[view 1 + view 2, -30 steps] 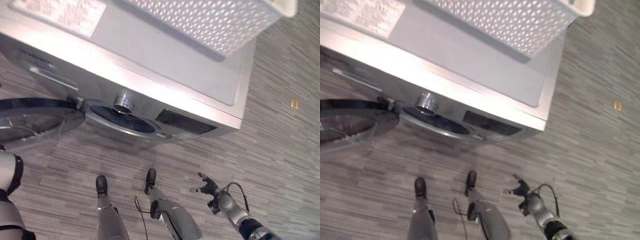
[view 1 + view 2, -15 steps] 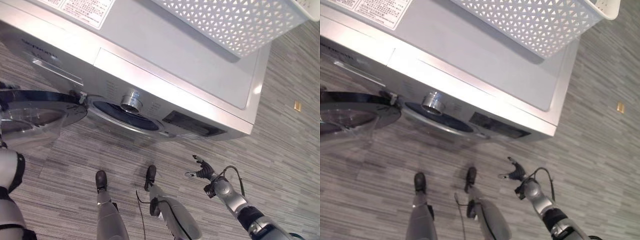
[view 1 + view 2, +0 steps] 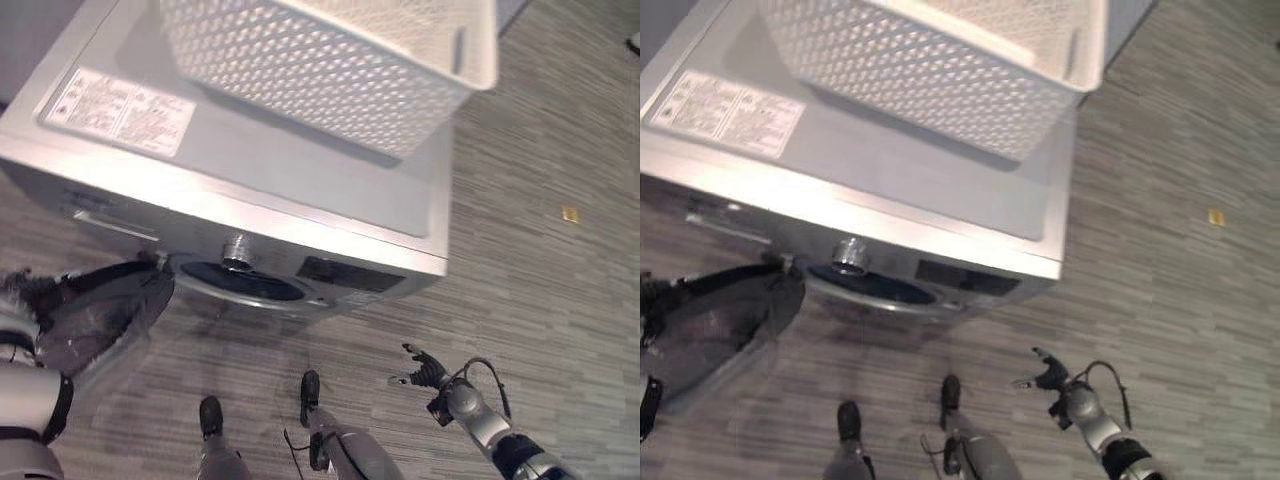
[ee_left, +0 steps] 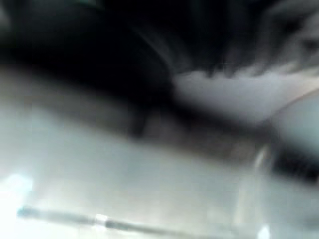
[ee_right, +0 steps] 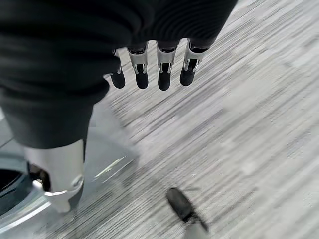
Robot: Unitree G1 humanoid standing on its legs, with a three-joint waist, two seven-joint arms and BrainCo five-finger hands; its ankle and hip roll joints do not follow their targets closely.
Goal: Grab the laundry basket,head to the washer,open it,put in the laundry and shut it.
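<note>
The white laundry basket point(image 3: 330, 70) sat on top of the washer point(image 3: 300, 190), toward its far right corner. Below the washer's front edge, the round door point(image 3: 95, 315) hung swung out to the left, leaving the dark drum opening point(image 3: 240, 285) uncovered. My left hand point(image 3: 22, 290) was at the door's outer edge; its wrist view was too smeared to read, so I could not tell how those fingers were set. My right hand point(image 3: 425, 372) hung low over the striped grey floor point(image 3: 540, 270), well clear of the washer, its fingers point(image 5: 164, 79) loosely apart, holding nothing.
</note>
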